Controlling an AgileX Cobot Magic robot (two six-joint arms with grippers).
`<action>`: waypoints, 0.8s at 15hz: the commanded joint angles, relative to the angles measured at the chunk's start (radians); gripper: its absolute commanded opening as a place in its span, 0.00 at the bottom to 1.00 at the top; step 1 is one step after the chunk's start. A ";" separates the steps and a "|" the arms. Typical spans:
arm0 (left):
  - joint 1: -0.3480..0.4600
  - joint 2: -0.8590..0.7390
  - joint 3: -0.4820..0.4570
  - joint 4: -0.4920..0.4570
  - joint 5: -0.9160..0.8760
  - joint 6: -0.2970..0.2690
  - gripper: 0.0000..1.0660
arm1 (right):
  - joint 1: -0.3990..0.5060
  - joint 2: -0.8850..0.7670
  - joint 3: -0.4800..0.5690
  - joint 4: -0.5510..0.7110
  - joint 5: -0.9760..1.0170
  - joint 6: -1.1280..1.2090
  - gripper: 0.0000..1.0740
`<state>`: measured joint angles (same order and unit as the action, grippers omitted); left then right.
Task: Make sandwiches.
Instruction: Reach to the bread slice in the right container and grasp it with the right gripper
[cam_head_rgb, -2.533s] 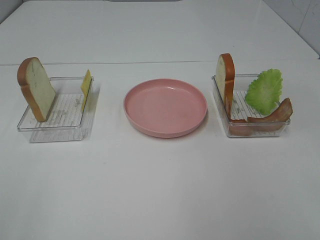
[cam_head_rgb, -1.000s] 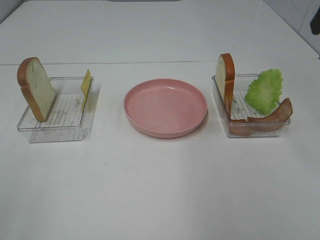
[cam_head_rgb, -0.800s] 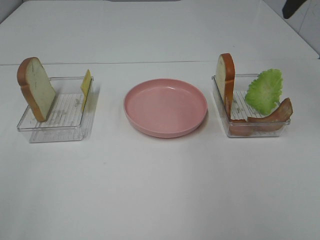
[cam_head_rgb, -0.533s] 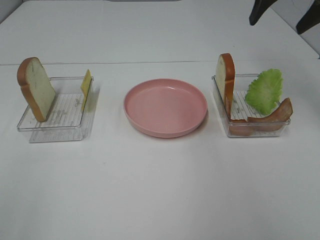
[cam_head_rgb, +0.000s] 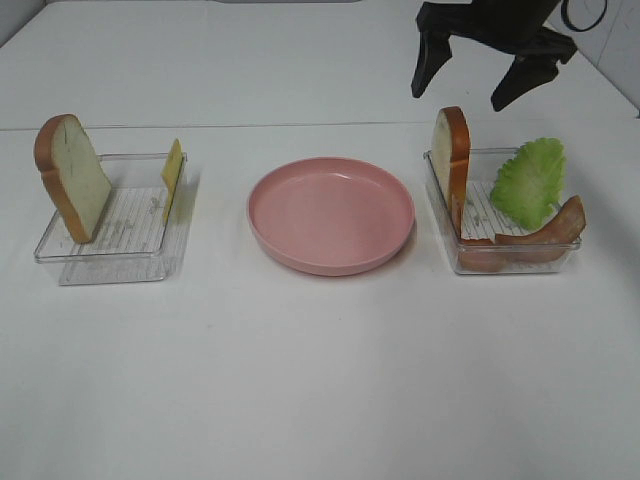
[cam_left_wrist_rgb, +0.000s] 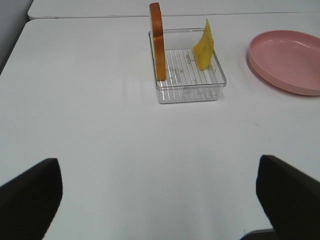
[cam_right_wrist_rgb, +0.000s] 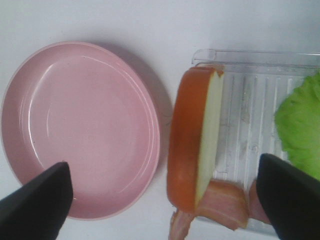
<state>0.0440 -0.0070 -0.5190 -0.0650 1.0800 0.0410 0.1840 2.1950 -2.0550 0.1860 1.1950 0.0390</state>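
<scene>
On the high camera the sandwich parts sit in two clear trays. At the left of the frame, the left tray (cam_head_rgb: 110, 265) holds the left bread slice (cam_head_rgb: 75, 180), white with a brown crust, standing on edge and leaning. A thin yellow cheese slice (cam_head_rgb: 172, 178) is propped at the tray's opposite wall.

The pink plate (cam_head_rgb: 330, 215) lies at centre. At the right, the right tray (cam_head_rgb: 510, 262) holds the right bread slice (cam_head_rgb: 452, 160) upright, a ruffled green lettuce leaf (cam_head_rgb: 528, 180) and reddish-brown bacon strips (cam_head_rgb: 530, 238) along its near wall.

The right gripper (cam_head_rgb: 460, 95) hangs at upper right just above that slice, jaws spread wide and holding nothing. The left gripper (cam_left_wrist_rgb: 160, 200) (I only get it on its wrist camera) is likewise spread, over bare table (cam_left_wrist_rgb: 100, 140).
</scene>
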 joint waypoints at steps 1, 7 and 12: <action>-0.006 -0.014 0.002 -0.006 -0.010 0.000 0.92 | 0.017 0.036 -0.010 0.010 -0.035 -0.005 0.90; -0.006 -0.014 0.002 -0.006 -0.010 0.000 0.92 | 0.016 0.126 -0.010 -0.005 -0.040 -0.013 0.90; -0.006 -0.014 0.002 -0.006 -0.010 0.000 0.92 | 0.015 0.155 -0.010 -0.031 -0.006 -0.013 0.89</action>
<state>0.0440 -0.0070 -0.5190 -0.0650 1.0800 0.0410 0.2020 2.3500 -2.0570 0.1640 1.1810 0.0360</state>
